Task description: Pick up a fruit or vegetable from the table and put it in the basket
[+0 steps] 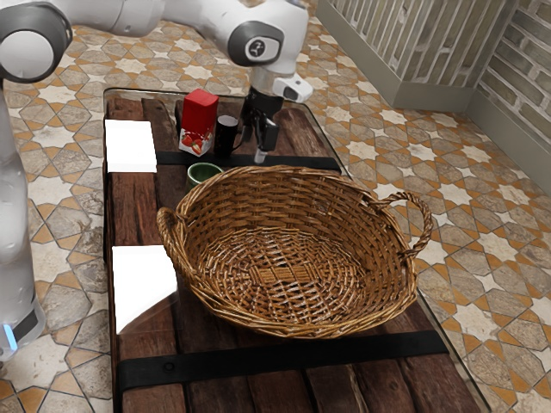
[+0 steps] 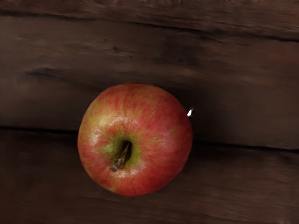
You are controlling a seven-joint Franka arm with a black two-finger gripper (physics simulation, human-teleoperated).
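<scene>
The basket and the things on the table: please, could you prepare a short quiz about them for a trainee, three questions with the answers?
1. True or false: the apple rests on the wooden table.
2. Multiple choice: in the exterior view, what colour is the tall carton beside the black mug?
A) blue
B) red
C) yellow
3. Count: how many handles of the wicker basket can you see in the exterior view?

Key:
1. True.
2. B, red.
3. Two, at opposite ends of its rim.
</scene>
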